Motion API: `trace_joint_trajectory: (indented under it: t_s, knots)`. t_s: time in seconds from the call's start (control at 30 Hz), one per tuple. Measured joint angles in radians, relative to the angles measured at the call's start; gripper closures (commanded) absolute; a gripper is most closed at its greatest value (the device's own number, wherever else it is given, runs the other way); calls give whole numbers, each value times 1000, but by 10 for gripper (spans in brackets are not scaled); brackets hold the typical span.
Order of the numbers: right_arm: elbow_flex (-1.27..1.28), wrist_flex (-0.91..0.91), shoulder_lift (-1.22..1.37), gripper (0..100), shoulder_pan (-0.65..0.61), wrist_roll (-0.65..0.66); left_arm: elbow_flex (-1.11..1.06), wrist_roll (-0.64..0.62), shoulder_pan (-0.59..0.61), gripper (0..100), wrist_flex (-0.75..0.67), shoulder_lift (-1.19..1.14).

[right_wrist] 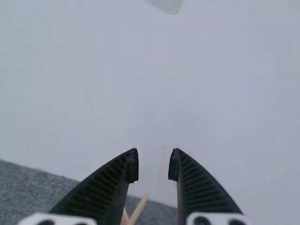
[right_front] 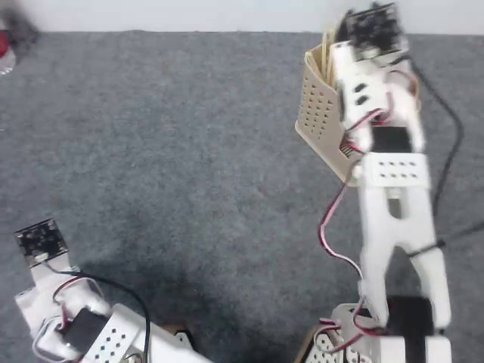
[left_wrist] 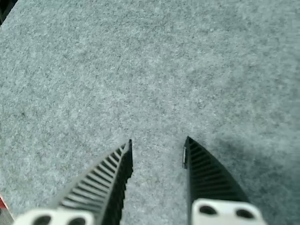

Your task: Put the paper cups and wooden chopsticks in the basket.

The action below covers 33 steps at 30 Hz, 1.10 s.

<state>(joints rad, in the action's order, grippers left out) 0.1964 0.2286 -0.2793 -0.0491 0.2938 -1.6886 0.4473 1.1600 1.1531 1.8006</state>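
A beige perforated basket (right_front: 318,106) stands tilted at the far right of the grey mat, with wooden chopsticks (right_front: 329,49) sticking up out of it. The right arm (right_front: 389,181) stretches over the basket, its wrist above the rim. In its own view the right gripper (right_wrist: 153,154) is open, faces a white wall, and has chopstick ends (right_wrist: 137,210) beyond the gap between its fingers. The left gripper (left_wrist: 158,143) is open over bare grey mat with nothing between its fingers. The left arm (right_front: 68,318) sits at the near left corner.
A blurred red and white object (right_front: 4,47) lies at the far left edge of the mat. The grey mat (right_front: 174,151) spreads between the two arms. A black cable (right_front: 454,128) runs along the right side.
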Motion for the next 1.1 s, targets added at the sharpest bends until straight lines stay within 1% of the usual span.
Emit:
trace_joint_trajectory:
  t_s: [0.13,0.2,0.3,0.43,0.6,0.7,0.73,0.8,0.97,1.1]
  knots:
    - [-192,259,-54,876,86,-71,0,0,0,830,3,0]
    - [-298,413,-54,876,107,-71,0,0,0,830,6,0]
    - [-466,655,-18,876,110,-12,0,0,0,830,6,0]
    - [-661,979,89,876,97,146,0,0,0,830,6,0]
    - [-832,1310,222,870,35,411,0,0,0,830,6,0]
    - [-884,1485,255,801,-32,575,0,0,0,830,6,0]
    - [-888,1514,259,775,-58,597,0,0,0,830,6,0]
    - [-898,1521,262,749,-84,594,0,0,0,830,6,0]
    - [-904,1522,318,749,-89,582,0,0,0,830,6,0]
    - [-904,1524,385,749,-66,577,0,0,0,830,6,0]
